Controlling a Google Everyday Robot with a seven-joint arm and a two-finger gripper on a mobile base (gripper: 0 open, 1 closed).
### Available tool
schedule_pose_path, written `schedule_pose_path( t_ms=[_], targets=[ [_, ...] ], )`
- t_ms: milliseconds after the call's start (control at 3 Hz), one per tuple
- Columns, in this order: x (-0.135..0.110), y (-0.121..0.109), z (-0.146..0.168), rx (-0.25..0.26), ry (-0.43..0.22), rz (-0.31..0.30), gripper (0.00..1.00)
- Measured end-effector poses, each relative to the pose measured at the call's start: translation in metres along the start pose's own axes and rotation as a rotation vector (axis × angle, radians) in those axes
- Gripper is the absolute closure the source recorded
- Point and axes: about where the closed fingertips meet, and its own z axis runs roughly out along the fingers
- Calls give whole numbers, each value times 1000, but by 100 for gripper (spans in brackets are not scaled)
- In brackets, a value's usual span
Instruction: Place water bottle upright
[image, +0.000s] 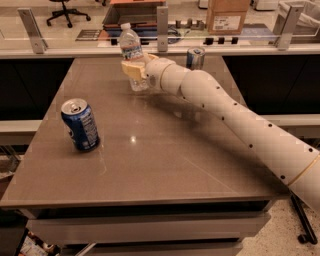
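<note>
The clear, ribbed plastic water bottle (130, 48), white-capped, stands nearly upright at the far middle of the glossy brown table (165, 170). The gripper (134, 70) has its pale tan fingers part open around the bottle's lower half, and the bottle's base contact is unclear. A blue soda can (80, 125) stands left. A slim energy drink can (195, 58) is partly hidden behind the smooth white arm (235, 117).

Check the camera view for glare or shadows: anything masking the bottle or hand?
Camera view: one small glare spot on the table, well away from the water bottle; a soft shadow lies under the arm; the hand, toward the table's far side, is part open around the bottle's lower half, and both are readable.
</note>
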Motion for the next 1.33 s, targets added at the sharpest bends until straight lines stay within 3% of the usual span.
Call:
schedule_pose_path(
  t_ms=[333, 667, 1000, 1333],
  targets=[
    [-2, 0, 0, 0, 0, 0, 37],
    [28, 8, 4, -15, 18, 52, 60],
    [42, 11, 7, -20, 29, 79, 83],
    [39, 12, 7, -20, 29, 80, 100]
  ],
)
